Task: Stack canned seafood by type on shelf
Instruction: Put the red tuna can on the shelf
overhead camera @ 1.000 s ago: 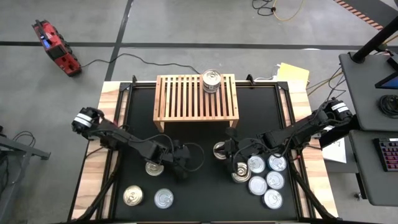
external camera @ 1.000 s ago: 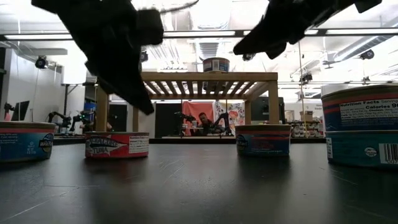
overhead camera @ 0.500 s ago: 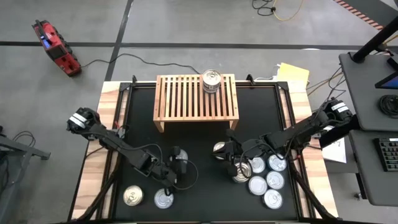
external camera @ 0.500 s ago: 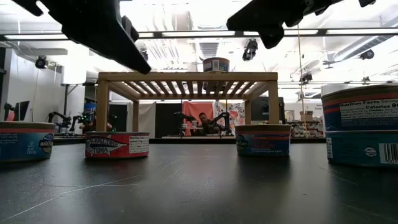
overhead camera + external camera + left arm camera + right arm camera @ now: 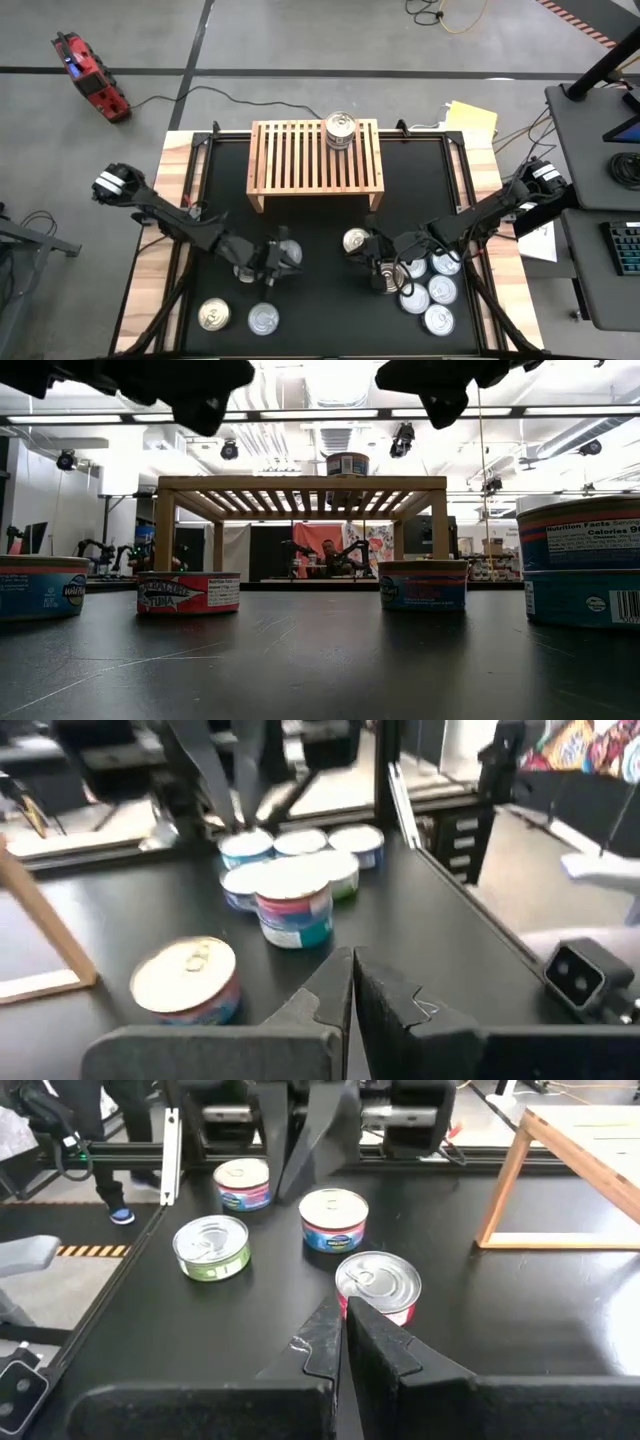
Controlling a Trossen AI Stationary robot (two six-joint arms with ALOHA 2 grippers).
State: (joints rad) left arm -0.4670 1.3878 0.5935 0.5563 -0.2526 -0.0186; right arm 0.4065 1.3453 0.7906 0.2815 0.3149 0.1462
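- High view: one shelf (image 5: 316, 156) stands at the far side of the black tabletop (image 5: 320, 225), with one can (image 5: 340, 129) on its slatted top, toward the right end. About twelve more cans lie on the tabletop: four on the left, among them a gold-lidded can (image 5: 212, 316) and a silver can (image 5: 263, 320) near the front edge; one lone can (image 5: 356, 240) in the middle; and a cluster (image 5: 427, 293) of about seven on the right. The left gripper (image 5: 268, 272) hangs over the left group, the right gripper (image 5: 380, 280) beside the cluster; both have fingers clenched, holding nothing.
- Low view: a red can (image 5: 188, 593) reads "TUNA"; a tall stack (image 5: 582, 560) at the right edge reads "Nutrition Facts" and "Calories".
- Left wrist view: the fingers (image 5: 325, 997) are pressed together and empty; eight cans show ahead, one gold-lidded (image 5: 188, 981), labels too blurred to read.
- Right wrist view: fingers (image 5: 368, 1330) are pressed together and empty; four cans show, one green-sided (image 5: 211, 1246).
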